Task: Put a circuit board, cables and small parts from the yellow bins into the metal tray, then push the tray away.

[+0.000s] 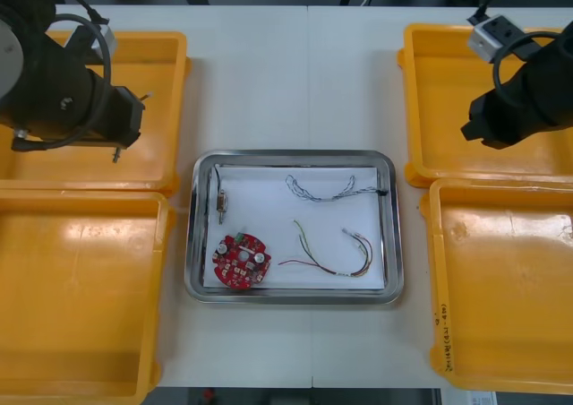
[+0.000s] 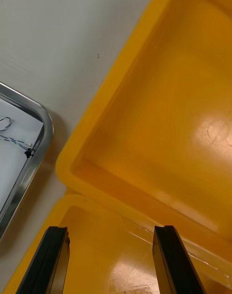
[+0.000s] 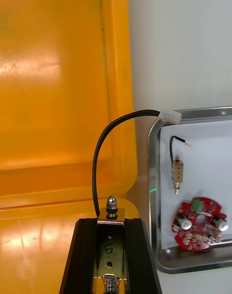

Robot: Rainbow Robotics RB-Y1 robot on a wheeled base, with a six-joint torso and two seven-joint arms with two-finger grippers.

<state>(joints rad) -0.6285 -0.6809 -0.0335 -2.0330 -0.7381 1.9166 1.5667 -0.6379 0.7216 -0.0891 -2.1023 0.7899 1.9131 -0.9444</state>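
Your worktop [image 1: 295, 73] carries four yellow bins [image 1: 81, 288], two out beyond each end effector, and the metal tray [image 1: 295, 157], white inside, lies between the two arms. Your left end effector [image 3: 111, 222] hangs over the seam where the two left bins meet, close to their inner rim, with the tray just beside it across a strip of bare worktop. Your right end effector [image 2: 112, 232] is spread wide with nothing between its fingers [image 2: 55, 255]. It hangs over the right pair of bins where their walls meet, with one corner of the tray off to its side. Inside the tray, the round red circuit board [image 1: 240, 261] sits on the side toward your left end effector. The red and yellow cable [image 1: 327, 257] lies beside it toward your right end effector, and the blue and white cable [image 1: 322, 188] lies apart from both. Your left end effector is clamped on a small metal part [image 3: 111, 211]. A black cable [image 3: 101, 154] arcs from that part past the fingertips to a white connector [image 3: 170, 116], seen against the tray's rim. A second small metal part [image 1: 219, 206] lies along the tray wall nearest your left end effector.
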